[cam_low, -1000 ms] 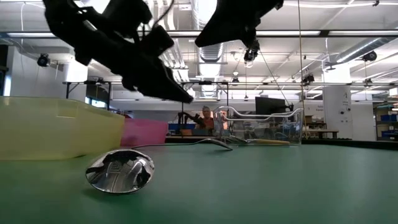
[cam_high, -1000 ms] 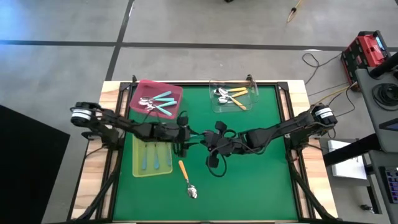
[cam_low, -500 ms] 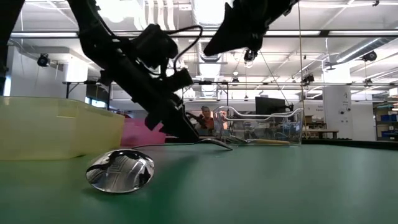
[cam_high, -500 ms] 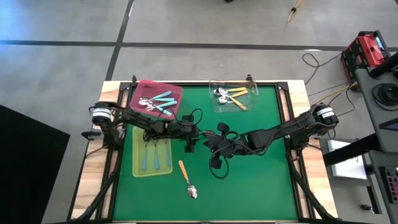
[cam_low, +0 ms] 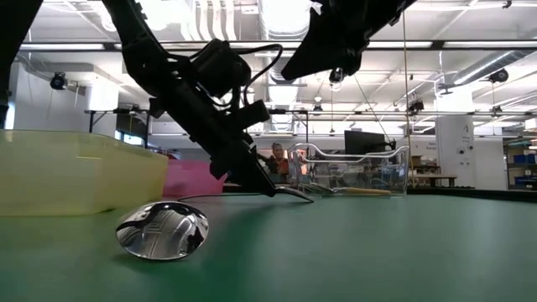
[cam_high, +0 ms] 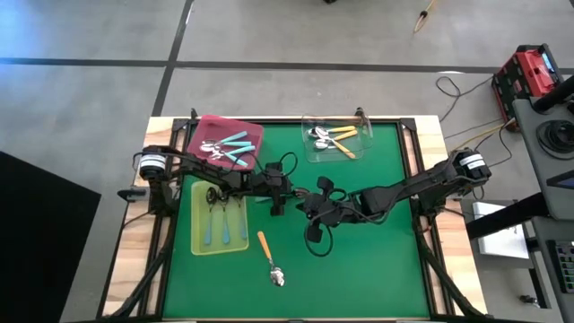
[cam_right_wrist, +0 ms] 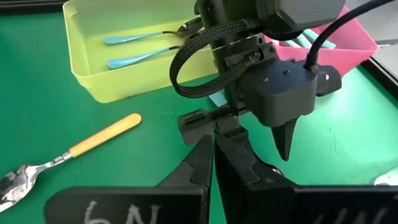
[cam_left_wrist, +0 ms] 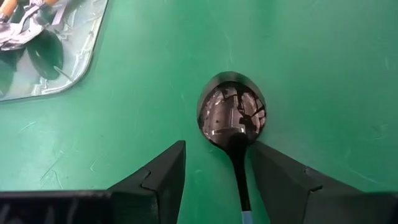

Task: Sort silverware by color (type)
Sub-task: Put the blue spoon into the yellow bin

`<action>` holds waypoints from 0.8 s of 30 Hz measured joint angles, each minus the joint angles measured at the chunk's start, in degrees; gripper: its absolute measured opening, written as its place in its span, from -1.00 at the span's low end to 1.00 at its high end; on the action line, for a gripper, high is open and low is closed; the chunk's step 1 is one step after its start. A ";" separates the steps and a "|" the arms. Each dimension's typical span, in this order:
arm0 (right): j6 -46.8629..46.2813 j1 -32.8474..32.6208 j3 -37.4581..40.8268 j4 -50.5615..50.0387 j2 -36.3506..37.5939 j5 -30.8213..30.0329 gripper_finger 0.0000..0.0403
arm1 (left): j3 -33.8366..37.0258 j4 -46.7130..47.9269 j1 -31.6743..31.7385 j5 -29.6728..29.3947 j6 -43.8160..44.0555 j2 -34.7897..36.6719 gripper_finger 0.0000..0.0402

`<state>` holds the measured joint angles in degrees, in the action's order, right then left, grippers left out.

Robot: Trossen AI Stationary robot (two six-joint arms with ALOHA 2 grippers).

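Note:
A spoon (cam_left_wrist: pixel 231 115) with a shiny bowl and a light-blue handle lies flat on the green mat near the table's middle. My left gripper (cam_left_wrist: pixel 217 145) is down at the mat, slanting from the table's left. It is open, one finger on either side of the spoon's thin neck (cam_left_wrist: pixel 239 171), with a gap to each. From table height, its tips (cam_low: pixel 267 190) sit just behind the spoon (cam_low: pixel 292 192). My right gripper (cam_right_wrist: pixel 213 142) is shut and empty. It hangs above the mat just right of the left one (cam_high: pixel 276 203).
An orange-handled spoon (cam_high: pixel 269 256) lies alone on the mat toward the near edge. The yellow-green tray (cam_high: pixel 199 244) at the left holds light-blue spoons. The pink tray (cam_high: pixel 253 133) at the far left holds teal ones. The clear tray (cam_high: pixel 363 148) at the far middle holds orange ones.
My left gripper has come down from well above the mat and moved toward the table's right, tipping steeper. Its tips now stand at the mat around the light-blue spoon's neck. The spoon has not moved.

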<state>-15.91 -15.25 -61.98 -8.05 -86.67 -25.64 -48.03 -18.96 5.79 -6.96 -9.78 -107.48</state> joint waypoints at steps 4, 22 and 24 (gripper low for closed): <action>0.11 0.02 0.00 0.03 0.02 0.01 -0.96 | 0.00 0.72 0.01 0.02 0.00 -0.09 -0.27; -0.17 0.00 0.00 0.23 0.02 -0.08 -0.96 | 0.02 3.13 0.01 0.12 1.21 -0.08 -0.98; -0.18 -0.10 0.00 0.22 0.05 -0.08 -0.96 | 0.05 3.34 0.01 0.29 1.27 0.28 -0.98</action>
<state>-16.09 -15.35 -61.98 -7.82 -86.62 -25.71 -47.98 -15.62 5.80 -6.67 -8.51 -107.20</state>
